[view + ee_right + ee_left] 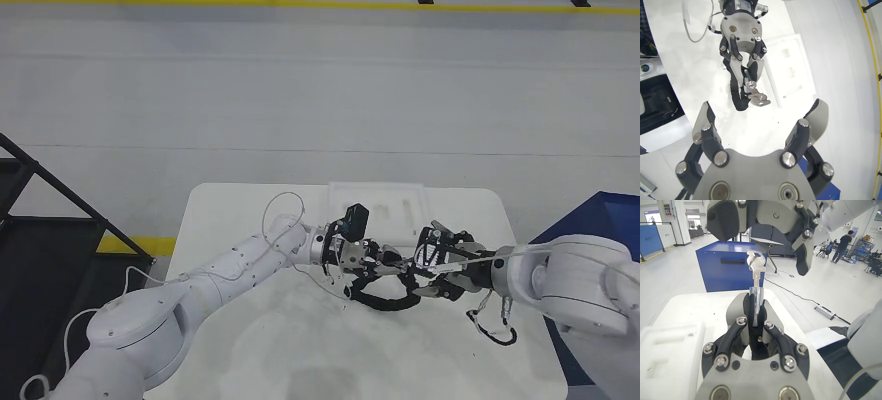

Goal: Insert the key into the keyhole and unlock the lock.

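**Key In, Turn Comes Next**

Above the white table [250, 340], the left gripper [748, 79] squeezes the shiny lock [756, 294] tight. The right gripper [762, 108] hangs wide apart near the key [755, 263], which sits in the keyhole [750, 85]. I think it must pinch the key's head and twist.

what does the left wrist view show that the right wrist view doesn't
Left wrist view: the flat silver metal key side-on, its blade in the end of the shiny chrome cylinder lock, and the black handle on the blue metal cabinet. Right wrist view: the lock's round keyhole face, the black cable beside it, the yellow floor line. Both: the left gripper shut on the lock, the right gripper open near the key, the white foam tray.
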